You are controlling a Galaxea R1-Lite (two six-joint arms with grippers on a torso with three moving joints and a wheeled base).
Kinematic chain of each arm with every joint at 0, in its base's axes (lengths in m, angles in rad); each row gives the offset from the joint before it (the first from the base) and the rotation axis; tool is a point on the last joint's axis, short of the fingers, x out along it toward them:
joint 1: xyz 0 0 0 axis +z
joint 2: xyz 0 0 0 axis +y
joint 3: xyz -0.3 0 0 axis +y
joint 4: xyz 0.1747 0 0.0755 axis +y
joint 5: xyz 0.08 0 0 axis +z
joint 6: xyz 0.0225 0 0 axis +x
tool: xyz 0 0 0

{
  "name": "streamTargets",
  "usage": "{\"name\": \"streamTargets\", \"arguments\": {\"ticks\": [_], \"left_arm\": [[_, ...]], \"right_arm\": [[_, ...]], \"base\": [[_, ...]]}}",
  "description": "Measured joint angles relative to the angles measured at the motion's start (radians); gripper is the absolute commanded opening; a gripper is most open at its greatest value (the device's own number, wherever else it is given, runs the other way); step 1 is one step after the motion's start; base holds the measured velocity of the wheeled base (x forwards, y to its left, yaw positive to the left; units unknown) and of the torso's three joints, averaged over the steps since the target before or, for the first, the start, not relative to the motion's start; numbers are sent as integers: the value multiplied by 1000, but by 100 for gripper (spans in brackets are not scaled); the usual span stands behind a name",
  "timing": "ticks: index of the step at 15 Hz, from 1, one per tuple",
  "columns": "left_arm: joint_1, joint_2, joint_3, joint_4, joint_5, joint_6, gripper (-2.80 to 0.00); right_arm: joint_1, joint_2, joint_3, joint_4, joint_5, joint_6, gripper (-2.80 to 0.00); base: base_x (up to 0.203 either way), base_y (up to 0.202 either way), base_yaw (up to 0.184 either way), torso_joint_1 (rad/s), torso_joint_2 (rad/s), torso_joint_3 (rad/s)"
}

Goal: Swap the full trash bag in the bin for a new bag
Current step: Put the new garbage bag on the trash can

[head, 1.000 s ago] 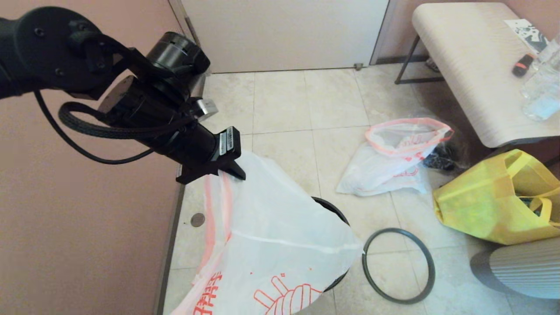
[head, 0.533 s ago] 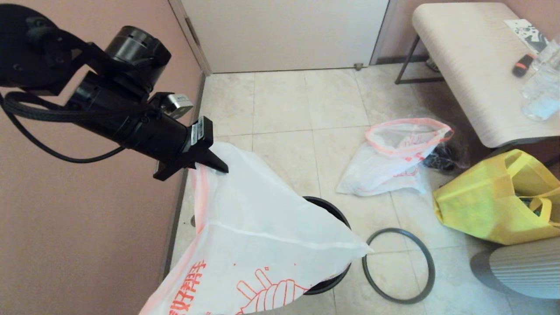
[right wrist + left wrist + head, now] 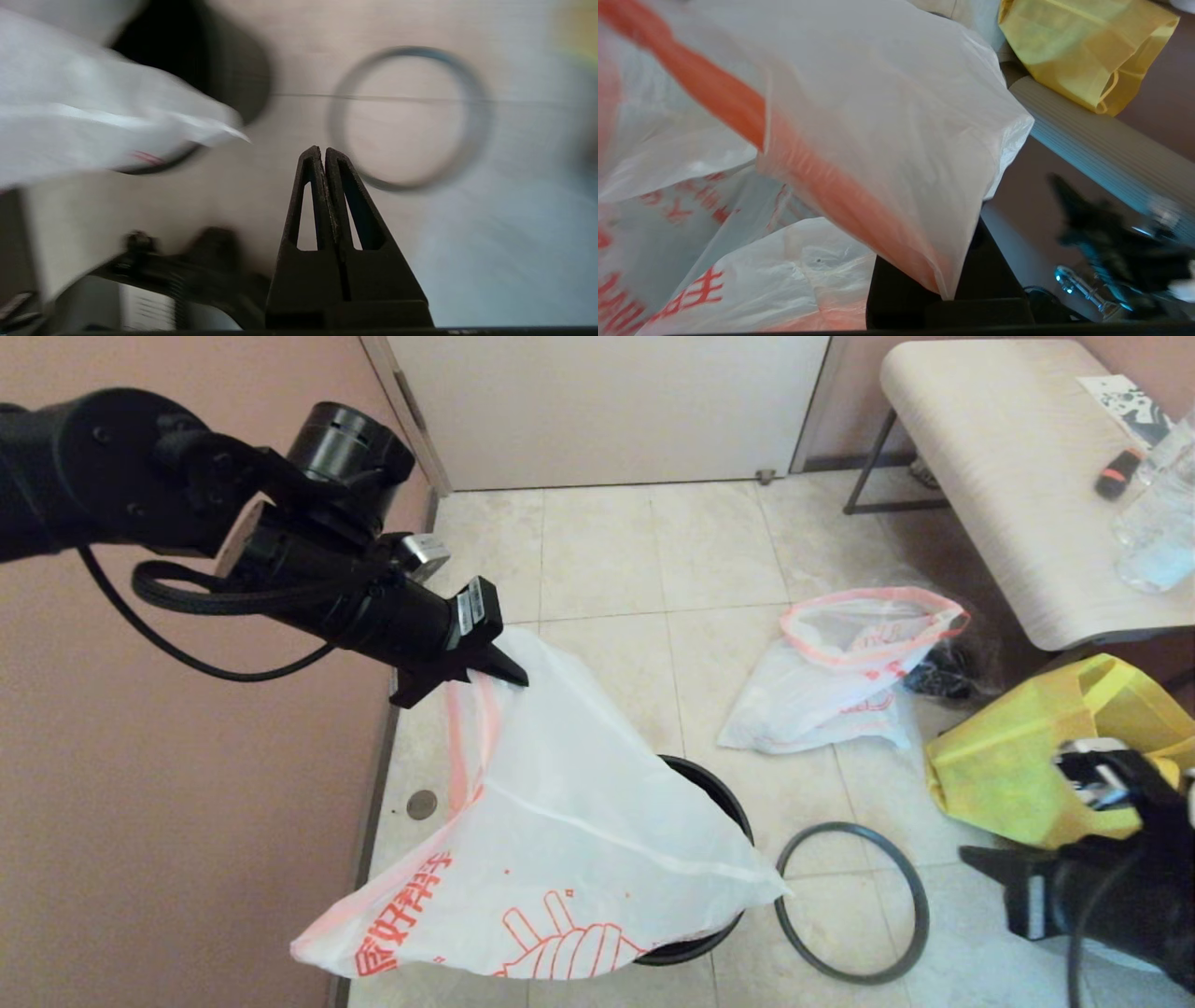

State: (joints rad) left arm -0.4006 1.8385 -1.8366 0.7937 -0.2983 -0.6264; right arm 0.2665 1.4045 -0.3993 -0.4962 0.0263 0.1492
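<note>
Tiled floor (image 3: 597,560), bin (image 3: 719,793), hoop (image 3: 920,896), full bag (image 3: 840,672), yellow tote (image 3: 1008,775)

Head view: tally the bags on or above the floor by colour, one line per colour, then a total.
White plastic bags with orange-red trim: 2, one held up over the round dark bin by the left gripper, bag at; one lying on the tiles.
Yellow fabric tote bags: 1.
Total: 3
</note>
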Motion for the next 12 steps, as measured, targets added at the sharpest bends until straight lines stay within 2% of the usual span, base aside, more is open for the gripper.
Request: {"name": "streamTargets", "arguments": {"ticks": [2, 5, 8, 12], "left_arm": [[-2, 22, 0, -11, 0, -6, -280], [-6, 35, 0, -12, 1, -8, -280], [0, 44, -2, -14, 2, -8, -280], [12, 59, -8, -13, 11, -10, -280]], "right_arm": [[131, 195, -51, -153, -11, 54, -280], [239, 405, -173, -240, -12, 88, -280], [301, 538, -252, -248, -11, 93, -280], [320, 648, -331, -247, -12, 92, -280]], "base": [[0, 0, 0, 0, 0, 0], [0, 0, 0, 0, 0, 0], [0, 0, 0, 0, 0, 0], [0, 0, 0, 0, 0, 0]]}}
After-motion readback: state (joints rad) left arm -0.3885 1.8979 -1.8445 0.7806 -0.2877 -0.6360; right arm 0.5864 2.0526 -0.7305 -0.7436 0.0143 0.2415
